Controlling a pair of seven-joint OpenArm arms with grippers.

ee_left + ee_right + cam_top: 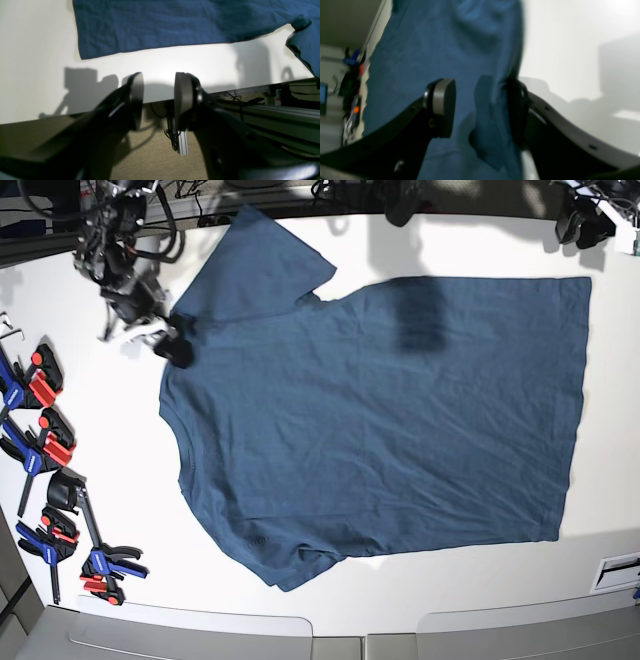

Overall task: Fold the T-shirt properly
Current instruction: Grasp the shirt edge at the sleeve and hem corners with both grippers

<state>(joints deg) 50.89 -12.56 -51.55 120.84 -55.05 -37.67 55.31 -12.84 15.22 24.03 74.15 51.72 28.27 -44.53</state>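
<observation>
**Right tool at the shoulder, left tool off the hem corner**

From my base view, clamps (40, 440) line the bench (110, 570) edge at far left; beside them my right tool (172, 345) sits at the shoulder of the T-shirt (380, 420), jaws parted, a fold of teal cloth against one pad (517, 110) in the wrist view; the shirt lies spread flat across the bench; at far right my left tool (158, 100) hangs at the bench edge, jaws apart, holding nothing.
</observation>
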